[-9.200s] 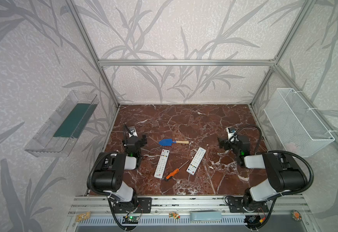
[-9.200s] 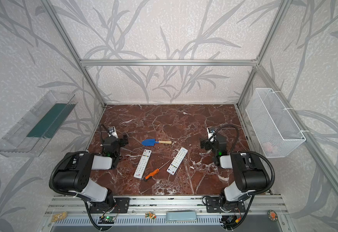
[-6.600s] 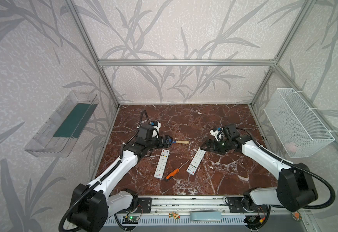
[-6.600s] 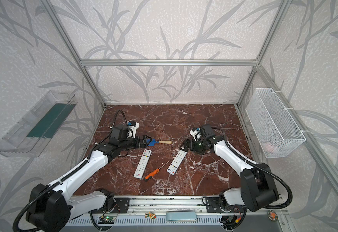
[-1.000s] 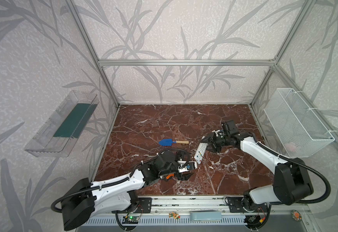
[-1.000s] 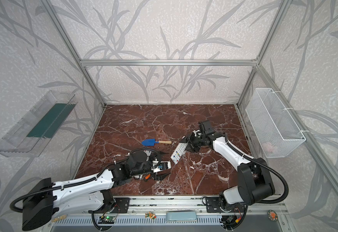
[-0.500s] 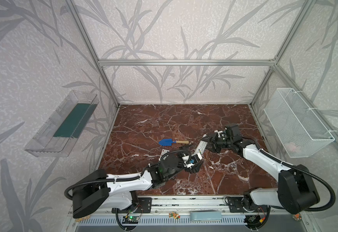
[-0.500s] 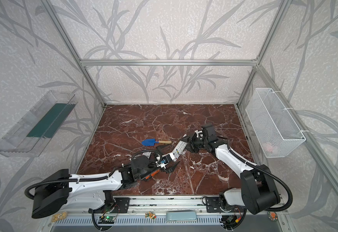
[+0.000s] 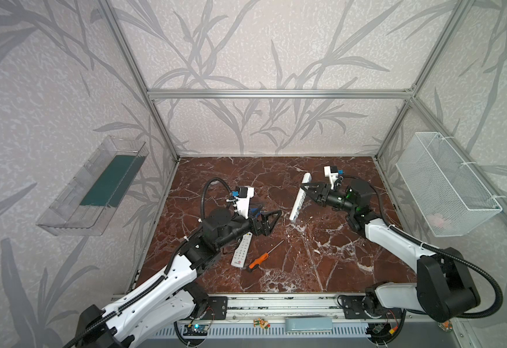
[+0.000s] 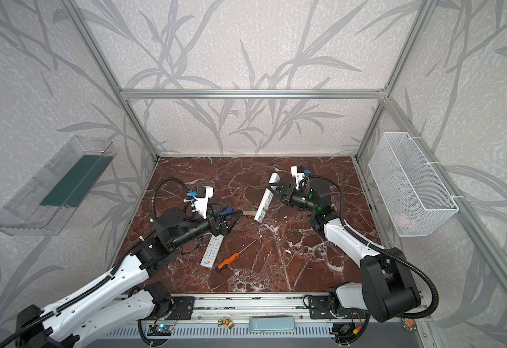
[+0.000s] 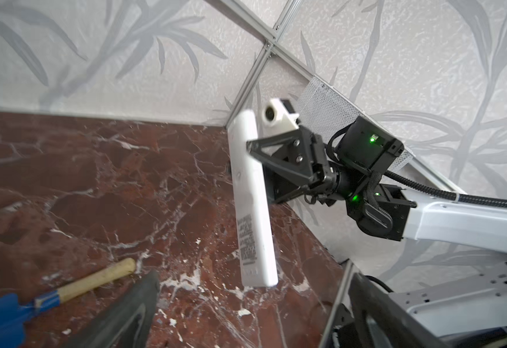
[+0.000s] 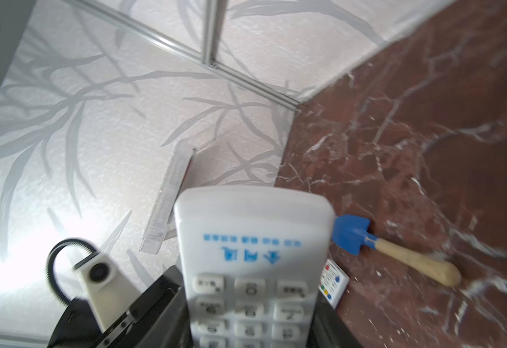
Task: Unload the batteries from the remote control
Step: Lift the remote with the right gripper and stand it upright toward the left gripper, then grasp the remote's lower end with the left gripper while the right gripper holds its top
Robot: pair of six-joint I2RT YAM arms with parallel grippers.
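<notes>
Left gripper point(image 9: 272, 222) spread wide, empty, facing back of held remote point(image 11: 253, 211). Beyond, right gripper point(image 9: 305, 192) pinches remote near its upper end, clear of table point(image 9: 321, 256). Batteries unseen, likely behind closed back cover point(image 11: 256, 265); push cover lengthwise, right grip steady.

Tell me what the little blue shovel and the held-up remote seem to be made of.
Shovel: matte blue blade, painted metal or plastic, I cannot tell which; tan matte handle, likely bare wood. Remote: smooth white casing with a faint sheen, likely moulded plastic; its keys look rubbery.
</notes>
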